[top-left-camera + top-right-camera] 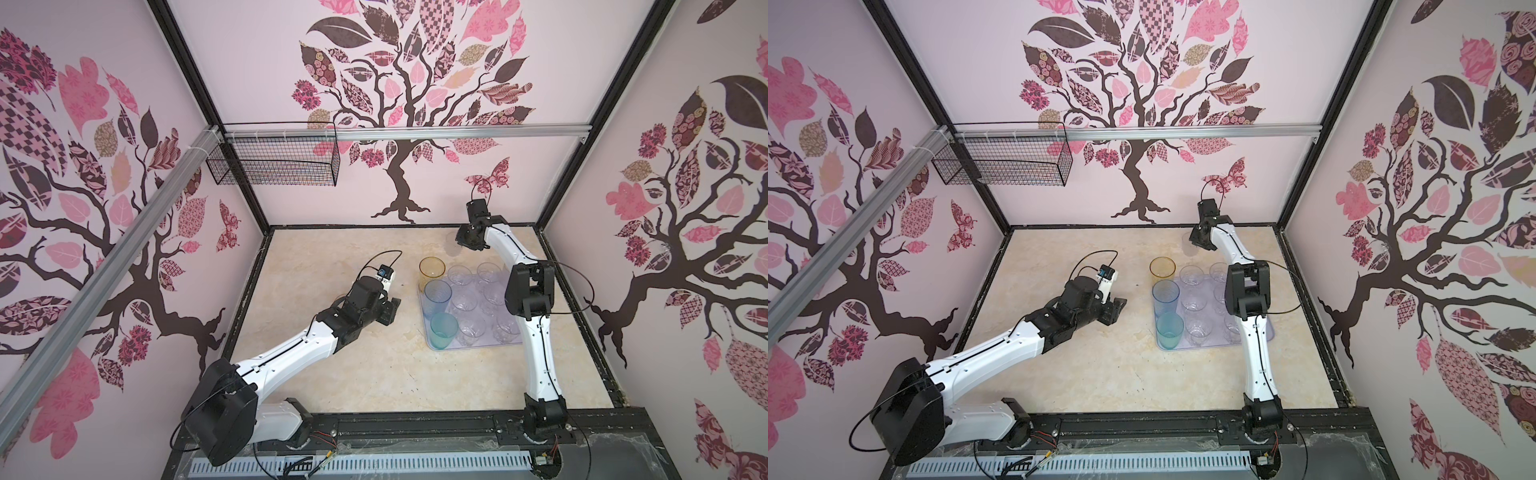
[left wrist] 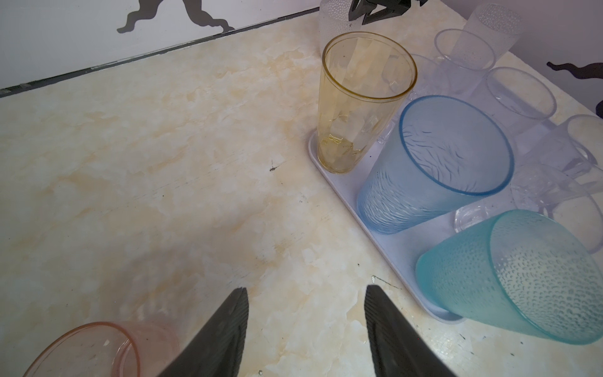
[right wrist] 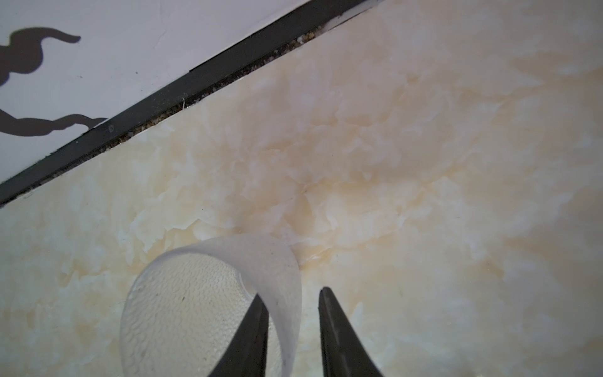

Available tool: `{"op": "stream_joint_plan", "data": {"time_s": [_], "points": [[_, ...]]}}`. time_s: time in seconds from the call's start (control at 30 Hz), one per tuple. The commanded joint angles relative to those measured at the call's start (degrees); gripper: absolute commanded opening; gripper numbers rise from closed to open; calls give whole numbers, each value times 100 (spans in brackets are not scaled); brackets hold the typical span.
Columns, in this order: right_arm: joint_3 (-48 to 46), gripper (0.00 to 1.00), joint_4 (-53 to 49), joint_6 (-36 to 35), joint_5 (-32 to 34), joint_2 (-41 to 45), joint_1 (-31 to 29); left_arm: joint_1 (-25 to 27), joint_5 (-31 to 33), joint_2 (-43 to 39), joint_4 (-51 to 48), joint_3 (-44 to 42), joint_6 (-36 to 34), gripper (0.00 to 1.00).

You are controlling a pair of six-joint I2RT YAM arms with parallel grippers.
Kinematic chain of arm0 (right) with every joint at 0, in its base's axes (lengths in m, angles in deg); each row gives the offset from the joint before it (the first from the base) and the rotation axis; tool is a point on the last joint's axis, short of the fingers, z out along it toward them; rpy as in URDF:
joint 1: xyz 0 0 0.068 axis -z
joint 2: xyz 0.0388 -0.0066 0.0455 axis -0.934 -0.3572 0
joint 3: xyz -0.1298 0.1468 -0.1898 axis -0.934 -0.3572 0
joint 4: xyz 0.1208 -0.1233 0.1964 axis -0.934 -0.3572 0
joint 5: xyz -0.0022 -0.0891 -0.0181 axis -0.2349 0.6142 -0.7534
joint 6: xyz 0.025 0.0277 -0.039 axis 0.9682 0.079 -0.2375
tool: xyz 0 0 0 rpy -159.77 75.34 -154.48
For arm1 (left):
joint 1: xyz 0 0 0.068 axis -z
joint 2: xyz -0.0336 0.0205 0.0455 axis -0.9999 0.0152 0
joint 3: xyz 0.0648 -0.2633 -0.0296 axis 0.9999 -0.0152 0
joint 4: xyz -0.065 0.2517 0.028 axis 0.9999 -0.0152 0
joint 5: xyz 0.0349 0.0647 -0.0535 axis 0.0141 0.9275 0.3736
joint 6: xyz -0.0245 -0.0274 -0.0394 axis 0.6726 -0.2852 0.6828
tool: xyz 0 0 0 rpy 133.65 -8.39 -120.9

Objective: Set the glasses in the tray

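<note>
marbled counter (image 1: 332, 374), one, with two arms working over it. black wire basket (image 1: 274, 162), one, hung from the back rail. pale-lavender tray (image 2: 398, 251), one, right of centre on the counter, holds nine upright glasses in three rows of three. amber glass (image 1: 432, 270), blue glass (image 1: 437, 296) and teal glass (image 1: 444, 330) stand along its left edge. beside them are six short clear glasses (image 1: 464, 301), some partly hidden by the right arm. a frosted glass (image 3: 182, 310) stands off the tray, just past its far edge. a dimpled clear glass (image 2: 492, 29) shows only in the left wrist view, and i cannot tell whether it stands on tray or counter. right pincer (image 3: 291, 291) straddles the frosted glass's wall, one finger inside and one outside. its jaws are narrowly apart, with a gap showing at the outer finger. left pincer (image 2: 306, 290) is about half open and empty above bare counter, with a pink glass (image 2: 85, 349) just beside it and the tray near.
</note>
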Motion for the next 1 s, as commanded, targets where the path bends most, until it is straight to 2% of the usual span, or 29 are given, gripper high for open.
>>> {"op": "stream_joint_plan", "data": {"time_s": [0.0,0.17,0.53,0.7,0.97], "points": [[-78,19,-77,-102,-23,325,-56,-2,60,54,104,-134,-21,60],[-370,13,-22,-141,-14,819,-148,-7,113,60,125,-199,7,60],[-1156,10,-20,-163,-113,2244,-325,-2,322,-153,63,-311,-4,60],[-1956,8,64,-224,-154,3208,-355,-2,434,-599,-169,-332,49,60],[-3320,8,-111,-453,87,4895,-374,4,308,-1255,-968,145,-201,59]]}}
